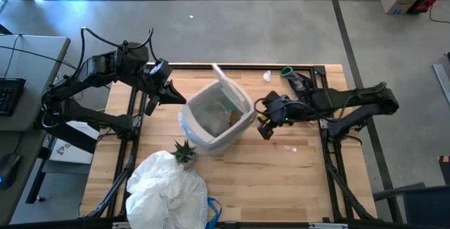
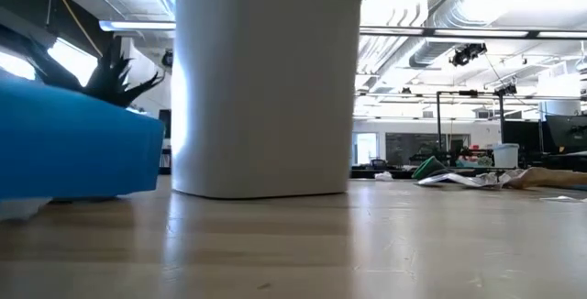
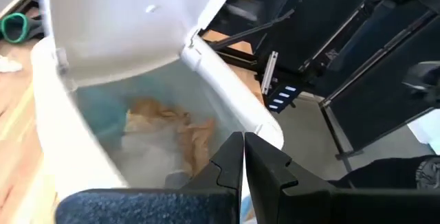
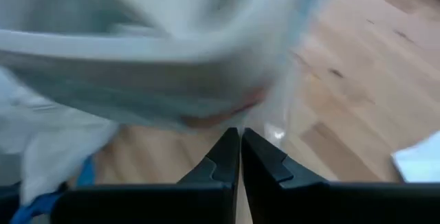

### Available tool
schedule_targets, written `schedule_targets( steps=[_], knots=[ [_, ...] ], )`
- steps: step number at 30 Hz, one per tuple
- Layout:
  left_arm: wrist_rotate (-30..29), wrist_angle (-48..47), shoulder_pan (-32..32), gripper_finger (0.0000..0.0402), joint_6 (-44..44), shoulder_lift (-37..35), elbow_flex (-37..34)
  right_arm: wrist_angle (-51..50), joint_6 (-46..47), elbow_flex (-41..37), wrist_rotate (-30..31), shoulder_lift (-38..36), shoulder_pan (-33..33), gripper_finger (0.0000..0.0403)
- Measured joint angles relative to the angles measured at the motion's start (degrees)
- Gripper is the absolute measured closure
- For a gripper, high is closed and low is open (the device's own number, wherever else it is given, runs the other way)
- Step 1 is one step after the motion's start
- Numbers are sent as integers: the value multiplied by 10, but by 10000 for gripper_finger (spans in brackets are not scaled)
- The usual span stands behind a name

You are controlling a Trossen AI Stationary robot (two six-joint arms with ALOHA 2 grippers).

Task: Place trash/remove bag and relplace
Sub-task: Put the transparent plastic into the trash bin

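Observation:
The white bin (image 1: 216, 116) stands mid-table with its lid (image 1: 225, 80) swung up. The light-blue bag (image 3: 103, 110) lines it, with brown paper trash (image 3: 168, 124) inside. My left gripper (image 1: 171, 94) is shut, raised at the bin's left rim; its wrist view shows the fingertips (image 3: 243, 148) over the bin's opening. My right gripper (image 1: 266, 129) is shut at the bin's right side, its fingertips (image 4: 240, 140) below the blurred rim (image 4: 172, 52). A clear glinting shred (image 4: 276, 133) shows beside them. White scraps (image 1: 267, 76) and a small piece (image 1: 290, 147) lie on the table. My left gripper's own fingers hide the bin's near rim, so I cannot tell whether it touches the rim or the bag. My right gripper's view is blurred, and I cannot tell whether the clear shred beside its fingertips is held between them.
A heaped white bag (image 1: 169, 190) with a blue strap lies at the near left. A small green spiky plant (image 1: 184, 152) stands between that heap and the bin. A green object (image 1: 287, 69) and more scraps (image 2: 468, 178) lie at the far right. Bare wood (image 1: 281, 180) shows near right.

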Motion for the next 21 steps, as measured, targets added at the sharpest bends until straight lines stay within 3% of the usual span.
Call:
schedule_targets(
  steps=[11, 21],
  knots=[
    [-13, 0, 2, 402, -6, 0, 0, 73, -23, 115, -10, 47, 114, 403],
    [-13, 0, 2, 402, -5, 1, 0, 87, -178, 321, 13, 157, 103, 403]
  ],
)
